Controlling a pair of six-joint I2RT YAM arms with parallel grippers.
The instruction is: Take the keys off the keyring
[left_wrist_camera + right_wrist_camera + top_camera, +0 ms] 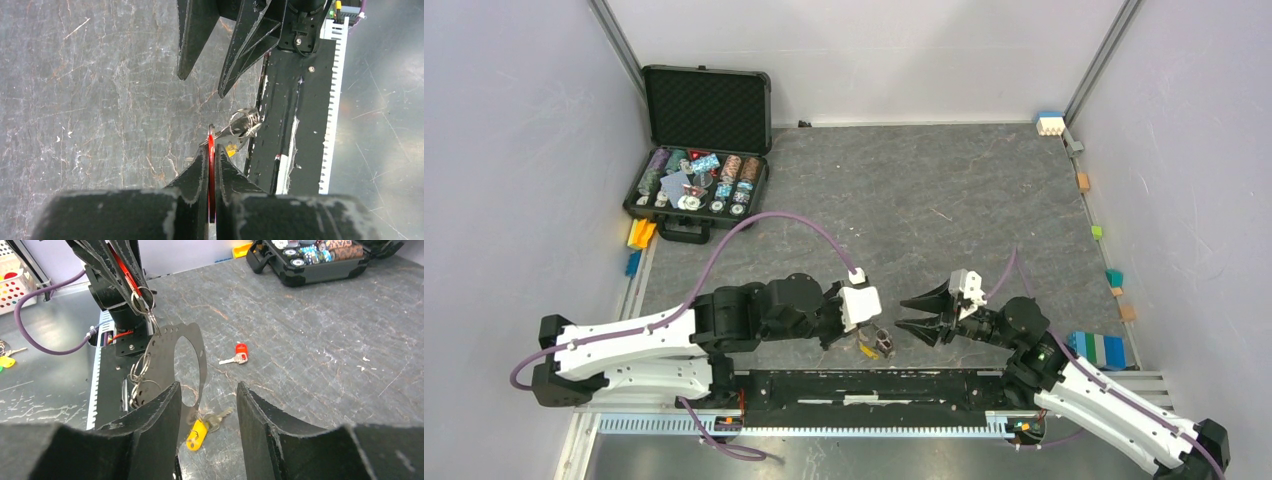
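Note:
My left gripper [211, 150] is shut on the red head of a key [211, 160]. From that key the dark grey keyring [170, 352] hangs by silver rings [142, 300], its lower end clear of the table. A yellow-headed key [196, 434] on the keyring hangs in the air, and more silver rings [139, 385] hang at its left side. A loose red-headed key [240, 352] lies on the table beyond. My right gripper [205, 386] is open and empty, facing the keyring from close by. In the top view the left gripper [871, 335] and right gripper [902, 312] nearly meet above the keyring [880, 343].
An open black case of poker chips [704, 150] stands at the far left. The black base rail [874, 385] runs on the near side of the keyring. Coloured blocks [1096, 348] line the right table edge. A purple cable [774, 225] arcs over the table.

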